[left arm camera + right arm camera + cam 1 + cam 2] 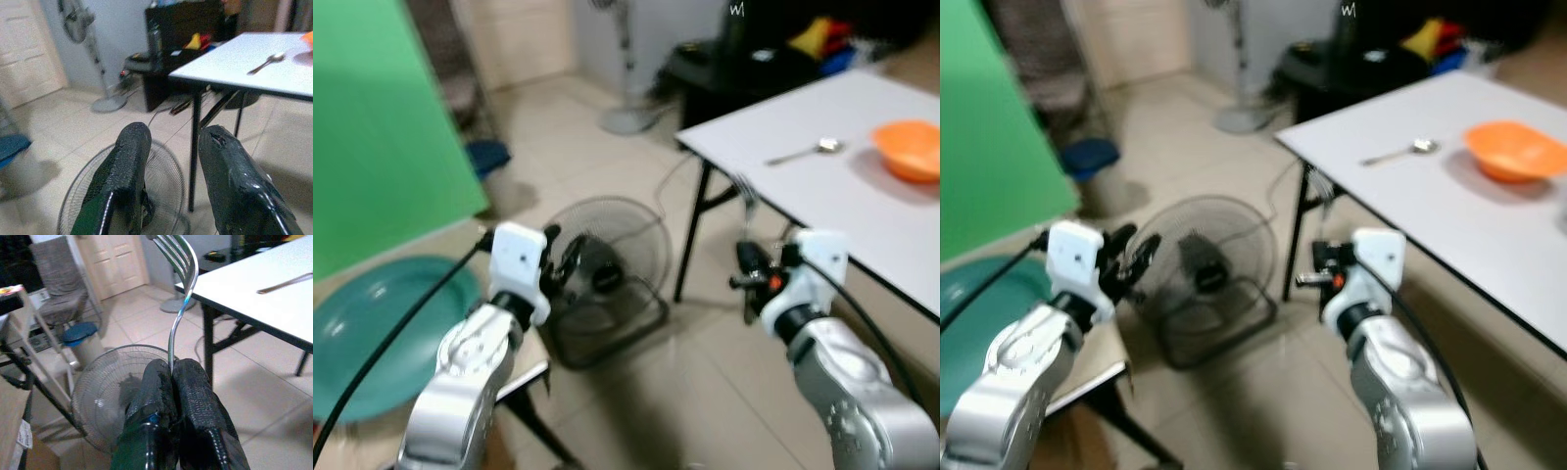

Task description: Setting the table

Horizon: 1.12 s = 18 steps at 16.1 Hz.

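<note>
Pale tiled floor (724,392) — a floor fan (607,279) lies on it, a pedestal fan (80,29) stands by the panelled door (24,49); green screen (382,117) left.

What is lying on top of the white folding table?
On the white folding table lie a silver metal spoon and an orange plastic bowl. The bowl's inside looks empty, though blurred. The table's far right runs out of frame.
</note>
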Motion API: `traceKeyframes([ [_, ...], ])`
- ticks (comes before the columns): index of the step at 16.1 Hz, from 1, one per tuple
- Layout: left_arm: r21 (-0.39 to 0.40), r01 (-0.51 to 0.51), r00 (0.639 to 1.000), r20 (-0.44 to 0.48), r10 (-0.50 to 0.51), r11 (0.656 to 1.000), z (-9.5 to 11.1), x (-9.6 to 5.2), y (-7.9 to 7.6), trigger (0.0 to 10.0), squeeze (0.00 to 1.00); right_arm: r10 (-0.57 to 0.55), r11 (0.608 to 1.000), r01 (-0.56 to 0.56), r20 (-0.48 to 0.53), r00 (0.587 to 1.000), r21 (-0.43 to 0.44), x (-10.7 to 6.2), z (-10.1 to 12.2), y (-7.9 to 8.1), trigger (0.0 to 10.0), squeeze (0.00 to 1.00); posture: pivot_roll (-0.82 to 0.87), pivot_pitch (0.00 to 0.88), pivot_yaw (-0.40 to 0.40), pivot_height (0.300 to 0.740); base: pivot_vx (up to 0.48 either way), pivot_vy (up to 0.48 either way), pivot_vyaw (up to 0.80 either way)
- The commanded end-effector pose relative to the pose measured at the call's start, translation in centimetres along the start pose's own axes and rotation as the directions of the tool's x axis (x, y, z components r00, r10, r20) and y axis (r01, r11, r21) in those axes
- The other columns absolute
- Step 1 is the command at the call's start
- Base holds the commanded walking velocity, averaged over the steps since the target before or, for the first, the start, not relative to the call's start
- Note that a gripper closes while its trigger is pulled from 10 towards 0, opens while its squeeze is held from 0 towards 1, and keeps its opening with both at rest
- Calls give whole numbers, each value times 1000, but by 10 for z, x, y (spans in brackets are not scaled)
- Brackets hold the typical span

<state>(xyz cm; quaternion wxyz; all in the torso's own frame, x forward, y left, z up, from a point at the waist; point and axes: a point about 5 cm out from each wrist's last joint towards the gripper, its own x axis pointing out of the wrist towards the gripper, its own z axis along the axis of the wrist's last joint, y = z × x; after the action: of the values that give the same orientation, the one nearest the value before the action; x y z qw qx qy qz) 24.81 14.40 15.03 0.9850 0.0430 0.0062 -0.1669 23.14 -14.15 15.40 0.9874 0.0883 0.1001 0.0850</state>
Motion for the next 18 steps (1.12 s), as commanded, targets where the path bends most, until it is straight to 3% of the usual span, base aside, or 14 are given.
traceKeyframes([
  [1,-9,-18,1000,13,18,1000,3,1,5,10000,0,21,1000,-21,21,1000,0,3,4,5,10000,0,139,0,33,727,0,0,-800],
  [6,-25,-21,1000,23,21,999,4,1,6,10000,0,31,999,-31,25,999,-5,5,6,7,10000,0,142,0,26,727,248,0,-796],
  [10,-43,-40,999,15,41,998,2,-1,10,10000,0,0,997,4,55,999,-75,11,12,2,10000,0,136,0,27,727,413,0,0],
  [18,-58,-46,999,10,47,997,0,-2,11,10000,0,1,1000,1,73,997,-31,19,16,3,10000,0,148,0,11,727,476,0,0],
])
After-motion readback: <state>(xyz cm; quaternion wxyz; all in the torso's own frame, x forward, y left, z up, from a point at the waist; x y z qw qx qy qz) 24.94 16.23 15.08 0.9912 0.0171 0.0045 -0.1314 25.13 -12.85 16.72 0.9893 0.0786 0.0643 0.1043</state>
